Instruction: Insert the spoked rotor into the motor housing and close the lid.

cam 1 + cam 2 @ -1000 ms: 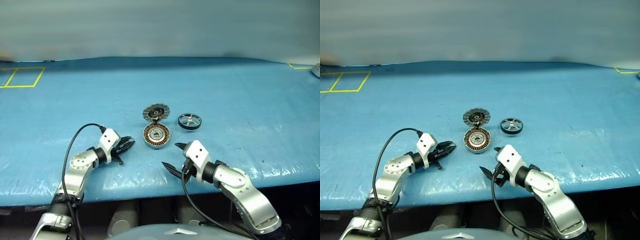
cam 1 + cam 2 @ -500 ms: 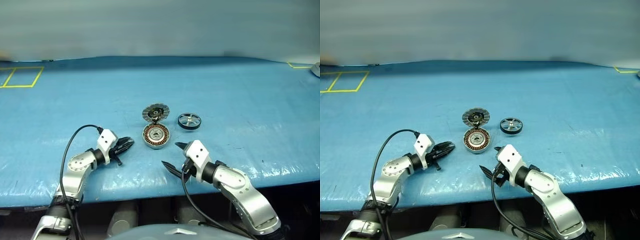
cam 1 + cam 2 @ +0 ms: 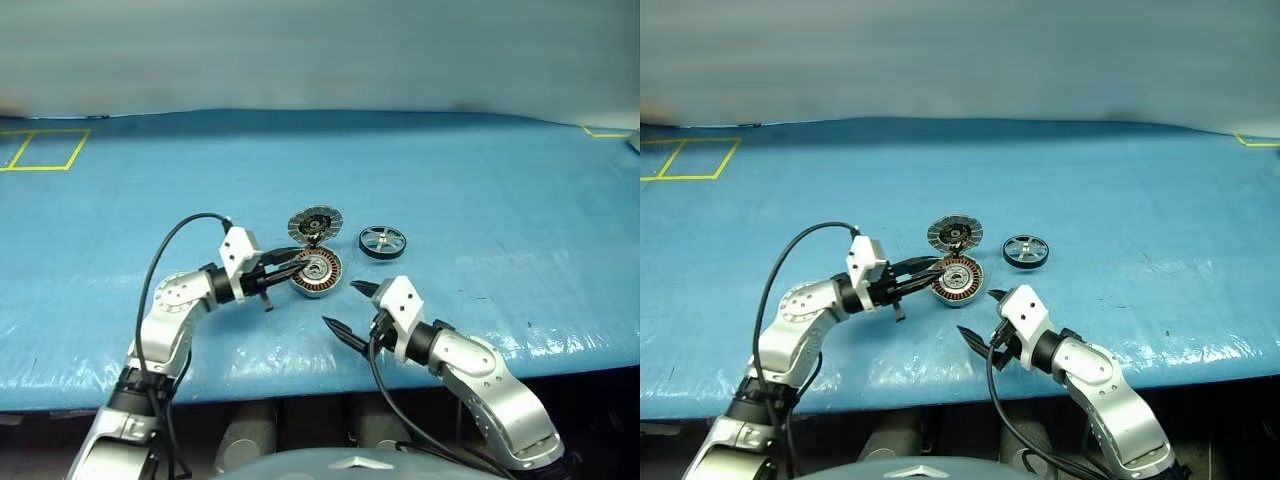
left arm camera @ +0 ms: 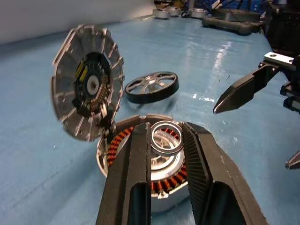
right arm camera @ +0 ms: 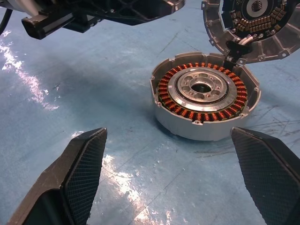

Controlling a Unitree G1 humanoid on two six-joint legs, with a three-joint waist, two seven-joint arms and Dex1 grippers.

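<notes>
The motor housing [image 3: 324, 274] lies open on the blue table, copper windings ringing its silver centre [image 5: 204, 93]. Its lid [image 3: 315, 223] stands tilted up at the far side, striped inner face toward me. The spoked rotor [image 3: 381, 241] lies flat on the table to the right of the lid. My left gripper [image 3: 298, 266] points level at the housing's left rim, fingers close together, and in the left wrist view a small dark-rimmed ring [image 4: 166, 137] is pinched between its fingertips. My right gripper [image 3: 348, 307] hovers wide open and holds nothing, just in front of the housing.
A yellow tape square [image 3: 40, 150] marks the table [image 3: 480, 170] at the far left, and a pale object [image 3: 634, 140] sits at the far right edge. The table's front edge runs just below both arms. A black cable [image 3: 165, 260] loops from the left wrist.
My left gripper has risen and swung right, from the table left of the housing up to the housing's left rim. The right gripper has kept still.
</notes>
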